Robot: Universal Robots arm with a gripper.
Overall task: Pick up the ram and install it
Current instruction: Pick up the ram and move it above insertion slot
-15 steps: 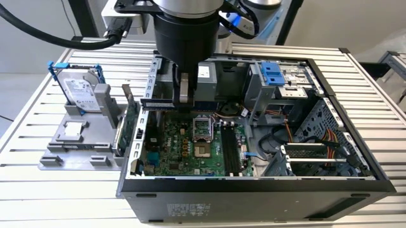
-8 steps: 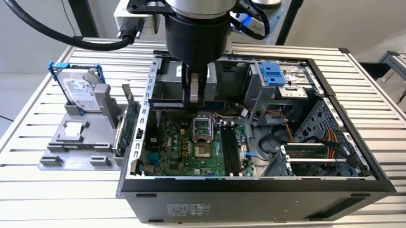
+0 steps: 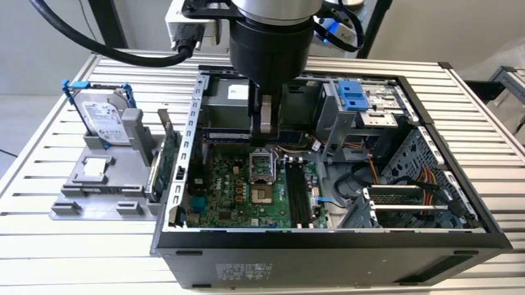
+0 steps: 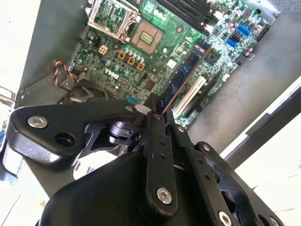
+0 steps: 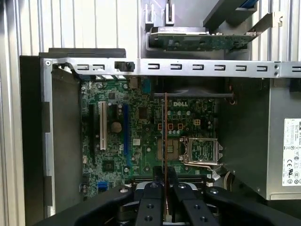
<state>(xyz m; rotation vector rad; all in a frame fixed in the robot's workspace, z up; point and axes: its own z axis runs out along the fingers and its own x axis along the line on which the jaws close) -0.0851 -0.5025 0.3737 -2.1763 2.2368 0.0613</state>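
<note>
**Pinched ram hangs over the bare board, clear of its slots**

The tool (image 5: 164,178) is pressed together on the ram (image 4: 186,75), which juts well beyond the fingertips (image 4: 151,109) above the motherboard (image 5: 141,127) inside the open case (image 3: 328,236). In the first wrist view the stick shows edge-on, just beside the CPU socket (image 5: 202,150). The black memory slots (image 3: 299,193) lie apart from it, toward the exterior view's right of the socket.

With so much of the stick unsupported, I judge that a slight knock could twist it in the grip. It would then reach a slot skewed, and pressing down could jam it or bend the contacts. Coming down off line risks striking the socket or nearby components. I cannot tell whether the slot latches are open.
</note>
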